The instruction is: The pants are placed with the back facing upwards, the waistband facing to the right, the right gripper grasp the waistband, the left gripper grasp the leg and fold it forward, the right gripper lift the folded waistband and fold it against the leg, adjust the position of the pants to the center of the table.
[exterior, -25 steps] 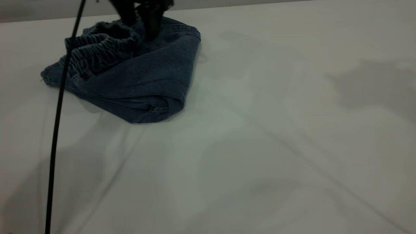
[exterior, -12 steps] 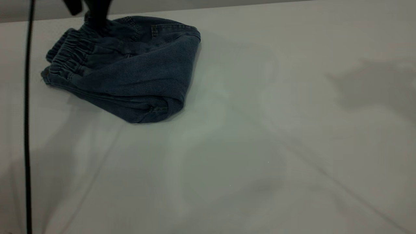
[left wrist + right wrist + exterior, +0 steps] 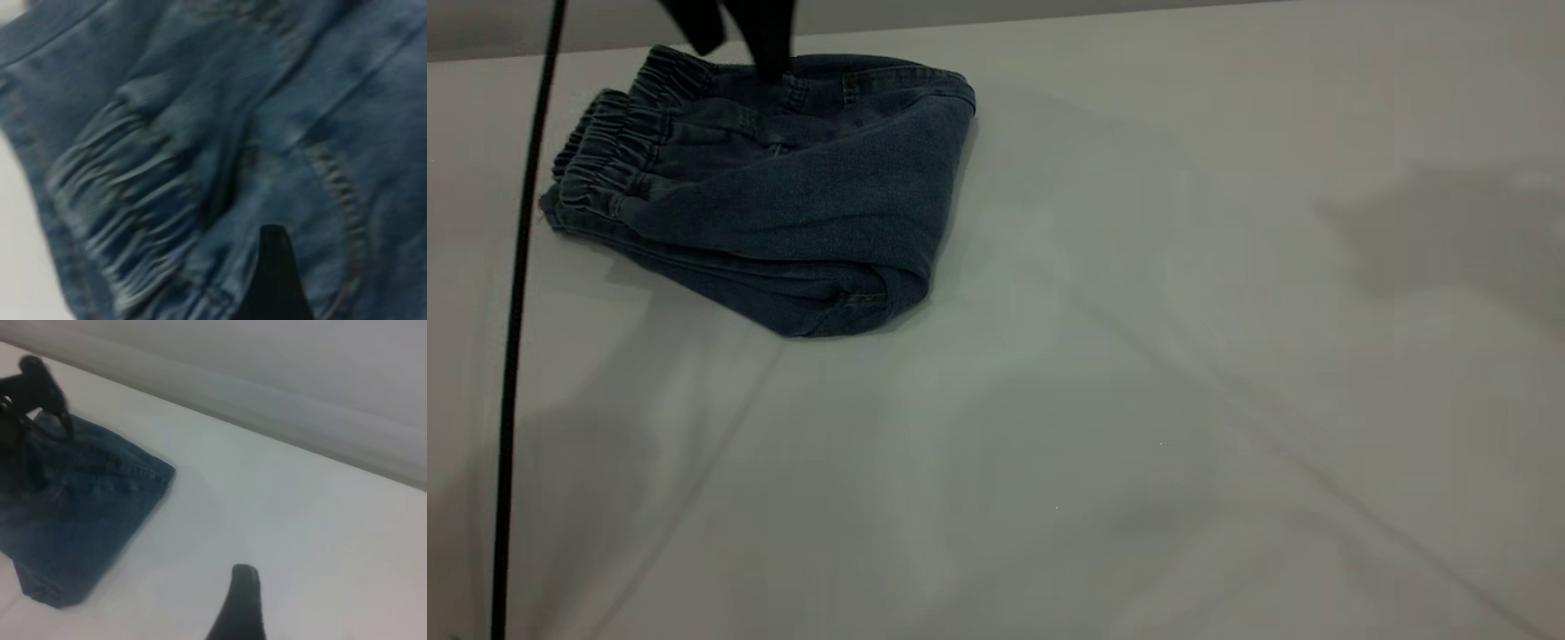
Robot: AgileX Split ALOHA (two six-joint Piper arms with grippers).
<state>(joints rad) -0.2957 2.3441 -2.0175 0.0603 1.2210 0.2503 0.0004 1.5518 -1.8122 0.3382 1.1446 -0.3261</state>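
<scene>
Item: white table cloth (image 3: pixel 1138 427), bare across the lower and right of the exterior frame; black cable (image 3: pixel 516 356) down its left edge.

Item: folded denim pants (image 3: pixel 783 204), upper left of the frame, elastic waistband (image 3: pixel 600 151) bunched at their left end.

Item: my left gripper (image 3: pixel 769 62), top edge, at the pants' far side; grip, cannot tell.

Item: my right gripper (image 3: pixel 241 603), over bare cloth, well apart; opening, cannot tell.

Risk: dragging toward centre may unroll the loose fold.
</scene>
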